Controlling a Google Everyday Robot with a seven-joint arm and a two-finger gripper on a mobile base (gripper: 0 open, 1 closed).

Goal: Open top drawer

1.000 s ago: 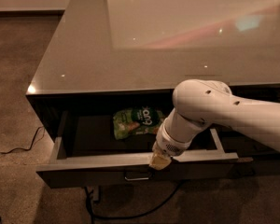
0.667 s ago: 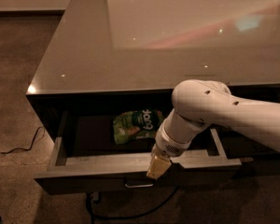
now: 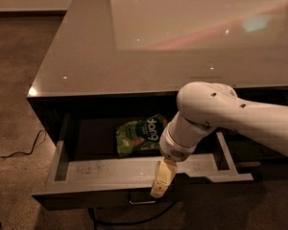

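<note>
Top drawer (image 3: 101, 170) pulled farther, gripper (image 3: 159, 188) at rim

One high, close view looks down over the top drawer (image 3: 98, 170); claw (image 3: 160, 182) at its front rim.

Claw (image 3: 162, 180) low beneath white arm (image 3: 221, 111)

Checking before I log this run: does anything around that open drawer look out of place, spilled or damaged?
Nothing looks spilled or broken. The top drawer stands open and level, with scuff marks on its grey inside. A green snack bag lies askew toward the back. The gripper hangs at the front rim, above the handle.
</note>
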